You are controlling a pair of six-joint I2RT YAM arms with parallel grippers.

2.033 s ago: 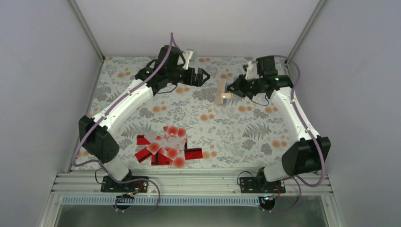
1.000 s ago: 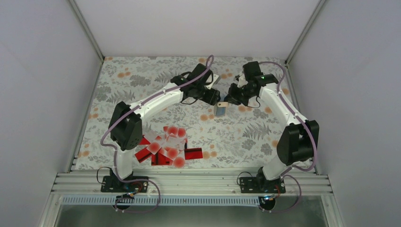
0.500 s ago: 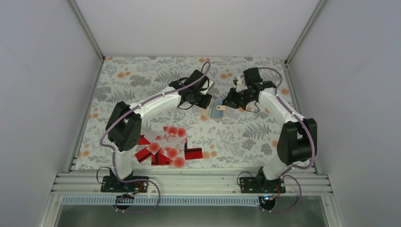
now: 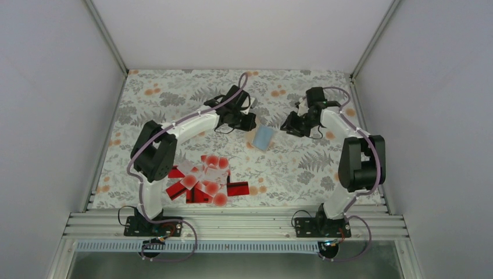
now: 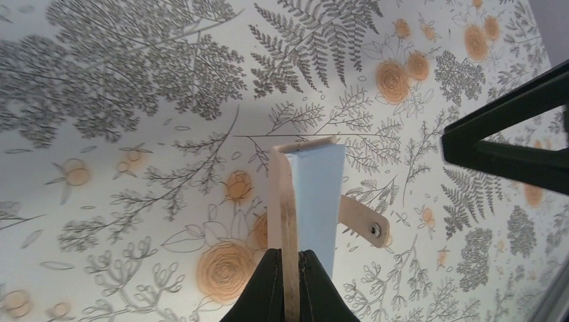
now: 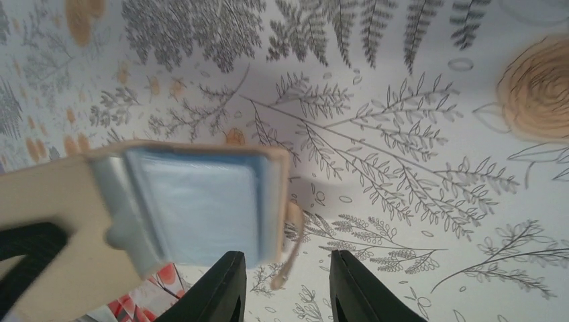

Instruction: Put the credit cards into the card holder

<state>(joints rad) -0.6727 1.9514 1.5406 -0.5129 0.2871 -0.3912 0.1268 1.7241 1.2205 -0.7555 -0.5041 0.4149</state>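
Scanning left to right: credit cards (image 4: 200,180) lie in a loose overlapping heap on the floral table cloth (image 4: 302,168), near side, left of centre. Red ones and white red-dotted ones are mixed. The heap is well apart from the holder.

Left gripper (image 5: 288,265) is further back, around mid-table. Its jaws are pinched tight on the tan edge of the card holder (image 5: 315,194). The holder is folded open with its blue-grey inner face showing. A tan strap (image 5: 361,220) with a snap sticks out to one side. Can't tell if the holder's lower edge touches the cloth.

Right gripper (image 6: 287,258) is just to the right of the holder, not touching it. Its jaws are part-way apart with nothing between them. In the right wrist view the holder sits just ahead of the fingertips, blurred.
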